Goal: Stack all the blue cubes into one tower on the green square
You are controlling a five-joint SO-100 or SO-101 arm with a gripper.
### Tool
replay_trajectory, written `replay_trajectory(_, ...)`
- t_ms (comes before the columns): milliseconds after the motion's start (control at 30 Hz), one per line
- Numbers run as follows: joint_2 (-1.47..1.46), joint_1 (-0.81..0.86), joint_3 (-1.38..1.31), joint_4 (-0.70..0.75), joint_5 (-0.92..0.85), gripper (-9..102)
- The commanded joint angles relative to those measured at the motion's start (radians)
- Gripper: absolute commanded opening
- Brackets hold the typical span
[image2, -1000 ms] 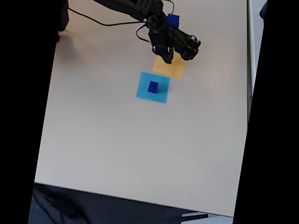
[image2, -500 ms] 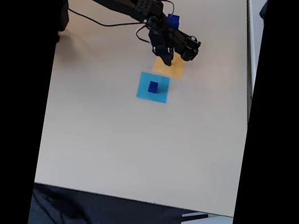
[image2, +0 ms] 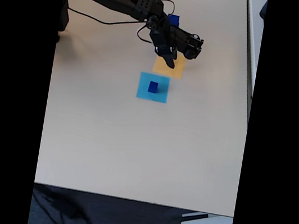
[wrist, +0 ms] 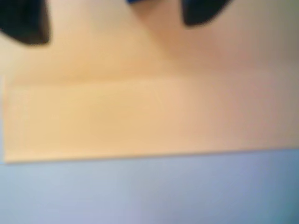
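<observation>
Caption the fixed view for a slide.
Arm's gripper over the orange square; small blue cube sits on light-blue square.

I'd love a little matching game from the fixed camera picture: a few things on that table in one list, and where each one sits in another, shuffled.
Things:
1. small blue cube
2. orange square
3. other blue cube
4. cable

Places:
A. behind the arm, partly hidden by it
B. on the light-blue square
C. under the gripper
D. hanging in a loop below the arm

Pairs: 1-B, 2-C, 3-A, 4-D
</observation>
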Motion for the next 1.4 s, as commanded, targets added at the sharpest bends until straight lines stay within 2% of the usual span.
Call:
replay_trajectory(0, 0.100, 0.011, -0.083, -0.020, -0.031, 15)
replay_trajectory(533, 0.318, 0.112, 0.147, -0.012, -0.222, 18)
replay_trajectory(700, 0.345, 0.167, 0.221, -0.017, -0.238, 24)
replay_trajectory(1000, 0.337, 0.236, 0.307, -0.061, -0.278, 25)
replay_trajectory(1367, 0.270, 0.244, 0.296, -0.066, -0.290, 23)
